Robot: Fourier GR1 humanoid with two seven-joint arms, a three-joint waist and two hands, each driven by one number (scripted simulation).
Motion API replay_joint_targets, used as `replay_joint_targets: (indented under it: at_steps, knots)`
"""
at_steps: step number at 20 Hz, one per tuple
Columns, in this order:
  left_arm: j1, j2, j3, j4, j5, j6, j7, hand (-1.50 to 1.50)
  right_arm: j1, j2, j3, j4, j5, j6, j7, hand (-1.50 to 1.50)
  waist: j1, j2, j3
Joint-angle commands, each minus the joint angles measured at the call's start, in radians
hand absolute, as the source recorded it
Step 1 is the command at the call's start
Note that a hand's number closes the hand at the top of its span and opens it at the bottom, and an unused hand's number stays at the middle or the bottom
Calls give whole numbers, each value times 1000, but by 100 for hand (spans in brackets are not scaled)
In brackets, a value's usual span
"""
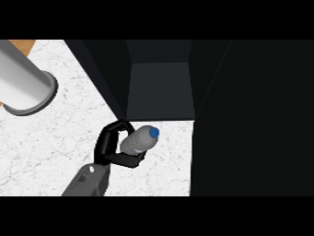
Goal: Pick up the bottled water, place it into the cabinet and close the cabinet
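Your fingers (109,136) are curled around the bottled water (138,140): one black loop arches over its far side, more of the hand wraps under its lower end, and the bottle lies tilted in that grasp with its blue cap (154,132) pointing up and right toward the cabinet (160,87). This is the only hand (122,156) you can see, entering on a grey forearm (86,180) from the lower edge, left of centre; judging by its place it is probably the left one, but nothing settles that.

So the pick-up looks done. The bottle is just in front of the cabinet's open mouth, near its lower left corner, over the white marbled surface (30,152), not yet inside. Placing it and closing the cabinet are both left.

Much is hard to read. The cabinet interior is dark; you can make out a grey back panel and side walls, little else. The large black mass on the right may be the open door, but you cannot tell. The other hand is out of view. A grey cylinder (16,78) at upper left is cut off by the frame.
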Motion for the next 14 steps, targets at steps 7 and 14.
replay_joint_targets:
  at_steps: [7,14]
  knots:
    - [-197,-2,-222,-141,190,282,277,150,36,-37,-90,-67,-92,16,-24,-150,-10,6,0]
    - [-377,-2,-249,-42,265,417,382,150,79,-62,-139,-127,-135,47,-38,-150,-22,11,0]
